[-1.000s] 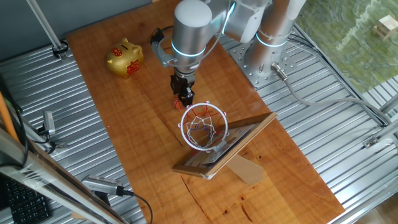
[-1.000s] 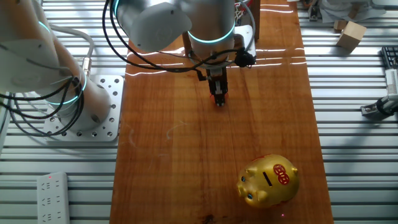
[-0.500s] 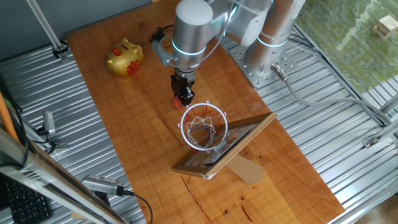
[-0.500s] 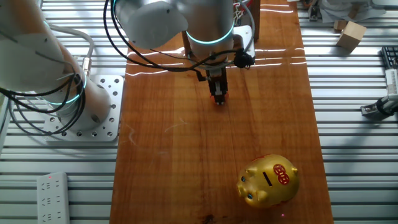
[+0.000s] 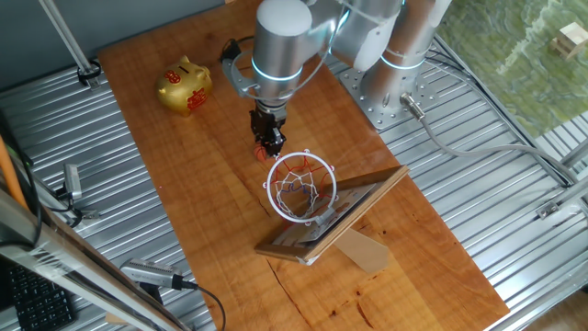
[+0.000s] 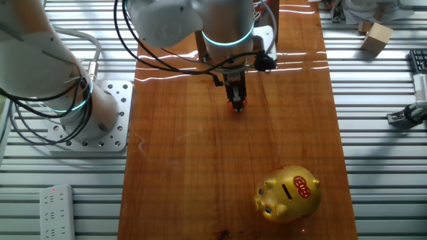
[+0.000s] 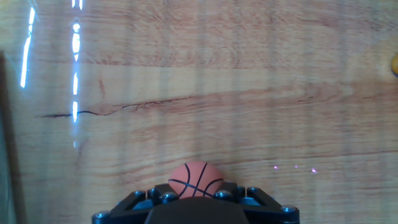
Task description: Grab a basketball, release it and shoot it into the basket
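Note:
The basketball (image 7: 196, 179), tiny and orange with dark seams, sits between my gripper's black fingers at the bottom of the hand view. My gripper (image 5: 269, 147) is shut on it and holds it a little above the wooden table. It hangs just beyond the upper left of the basket's white ring (image 5: 300, 187). The ball shows as an orange spot at the fingertips (image 5: 262, 153). In the other fixed view the gripper (image 6: 236, 103) points down at the table, and the basket is mostly out of view. The basket's tilted wooden backboard (image 5: 354, 204) rests on a cardboard prop.
A golden piggy bank (image 5: 186, 85) stands at the far left of the wooden table, near the front in the other fixed view (image 6: 288, 193). The arm's base (image 5: 390, 87) is bolted beside the table. A crack runs across the wood (image 7: 124, 107).
My gripper, with the ball in it, has hardly moved. The basket and piggy bank have not moved.

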You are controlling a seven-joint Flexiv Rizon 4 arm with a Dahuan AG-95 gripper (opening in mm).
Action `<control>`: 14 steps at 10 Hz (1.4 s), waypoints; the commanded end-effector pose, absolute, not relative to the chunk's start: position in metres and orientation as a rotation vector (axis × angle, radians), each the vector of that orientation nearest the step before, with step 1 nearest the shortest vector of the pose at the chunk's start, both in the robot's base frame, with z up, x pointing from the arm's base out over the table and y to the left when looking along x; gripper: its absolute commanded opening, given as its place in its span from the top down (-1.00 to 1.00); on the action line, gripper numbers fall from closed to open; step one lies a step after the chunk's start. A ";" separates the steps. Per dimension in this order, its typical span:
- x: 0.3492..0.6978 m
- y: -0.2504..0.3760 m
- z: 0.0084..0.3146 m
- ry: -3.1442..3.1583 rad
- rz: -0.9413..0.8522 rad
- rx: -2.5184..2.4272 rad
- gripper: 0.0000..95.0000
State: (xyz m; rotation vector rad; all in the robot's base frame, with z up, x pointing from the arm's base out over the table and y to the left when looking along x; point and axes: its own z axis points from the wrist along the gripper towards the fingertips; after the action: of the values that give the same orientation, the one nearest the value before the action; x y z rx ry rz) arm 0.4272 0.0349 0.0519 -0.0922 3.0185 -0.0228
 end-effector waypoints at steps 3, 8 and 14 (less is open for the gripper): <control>0.432 0.040 0.078 3.056 -0.007 -0.087 1.00; 0.440 0.049 0.116 3.104 -0.004 -0.084 1.00; 0.449 0.067 0.171 3.110 -0.002 -0.082 1.00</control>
State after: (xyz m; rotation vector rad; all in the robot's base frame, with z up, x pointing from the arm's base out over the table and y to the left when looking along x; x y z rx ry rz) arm 0.4514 0.0687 0.1743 -0.0846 3.1105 -0.0020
